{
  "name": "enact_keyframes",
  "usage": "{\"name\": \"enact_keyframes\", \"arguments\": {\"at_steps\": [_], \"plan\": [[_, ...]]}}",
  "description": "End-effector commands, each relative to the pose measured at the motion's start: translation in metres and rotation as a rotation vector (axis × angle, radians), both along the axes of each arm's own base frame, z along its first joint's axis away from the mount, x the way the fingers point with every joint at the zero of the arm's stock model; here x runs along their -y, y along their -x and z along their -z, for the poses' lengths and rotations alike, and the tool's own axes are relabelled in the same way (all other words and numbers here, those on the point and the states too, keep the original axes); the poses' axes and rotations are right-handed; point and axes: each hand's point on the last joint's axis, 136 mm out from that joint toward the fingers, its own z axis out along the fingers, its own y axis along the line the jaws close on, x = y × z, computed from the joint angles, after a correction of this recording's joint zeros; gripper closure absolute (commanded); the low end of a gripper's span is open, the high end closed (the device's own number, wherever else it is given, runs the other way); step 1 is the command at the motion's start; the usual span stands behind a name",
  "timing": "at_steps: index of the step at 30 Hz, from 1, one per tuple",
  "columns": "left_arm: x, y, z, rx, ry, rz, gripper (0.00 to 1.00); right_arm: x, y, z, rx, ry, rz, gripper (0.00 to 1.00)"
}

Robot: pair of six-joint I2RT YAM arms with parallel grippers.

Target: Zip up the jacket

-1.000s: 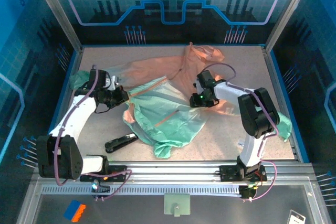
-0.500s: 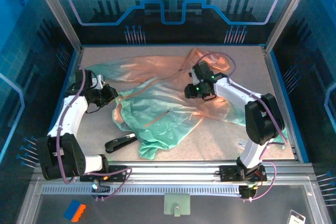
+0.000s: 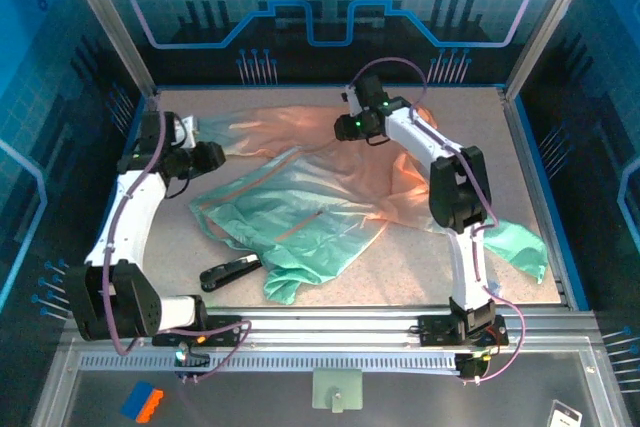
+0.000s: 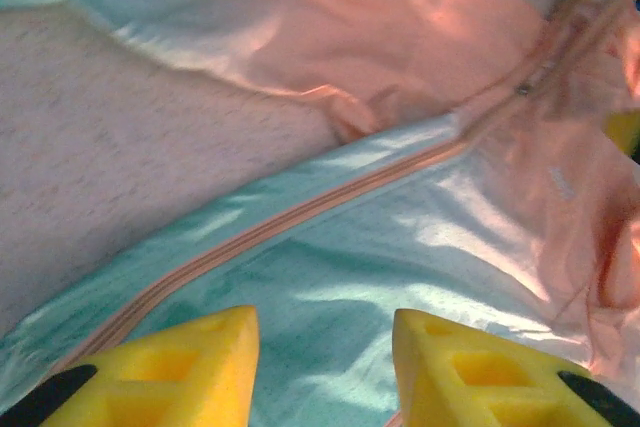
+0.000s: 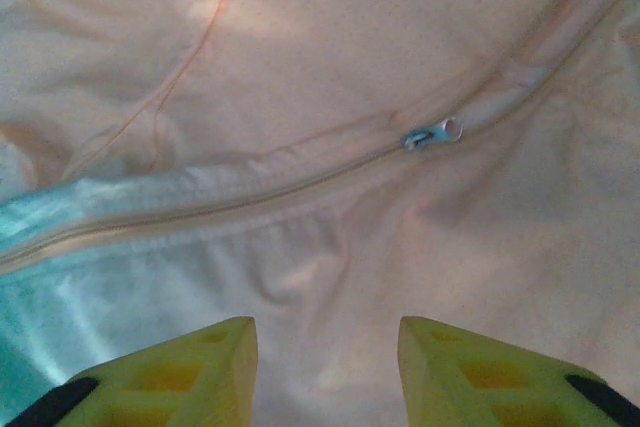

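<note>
The jacket (image 3: 300,197) lies spread and rumpled on the surface (image 3: 515,172), peach on its far side and mint on its near side. Its orange zipper (image 4: 300,212) runs slantwise across the mint cloth. The left tool (image 3: 203,159) hangs at the jacket's left edge, fingers apart, nothing between them. The right tool (image 3: 352,127) hovers over the jacket's far peach part, its fingers parted too, with the small metal zipper pull (image 5: 435,133) just beyond them. A black stapler-like object (image 3: 230,272) lies just off the jacket's near-left hem.
</note>
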Motion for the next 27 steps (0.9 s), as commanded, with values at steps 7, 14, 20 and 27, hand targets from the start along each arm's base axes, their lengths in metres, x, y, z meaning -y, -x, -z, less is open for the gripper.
{"name": "enact_keyframes", "arguments": {"at_steps": [7,14,20,27], "plan": [[0.138,-0.081,0.025,0.067,-0.157,0.458,0.48,0.026,-0.046,0.036,-0.057,0.012,0.049,0.57],[0.194,-0.139,0.077,0.011,-0.19,0.584,0.42,0.045,-0.035,0.066,-0.153,0.003,0.101,0.58],[0.226,-0.169,0.109,0.009,-0.273,0.665,0.37,0.051,-0.004,0.08,-0.193,-0.017,0.134,0.58],[0.24,-0.177,0.138,0.007,-0.417,0.801,0.35,0.061,0.016,0.091,-0.231,-0.013,0.147,0.61]]}}
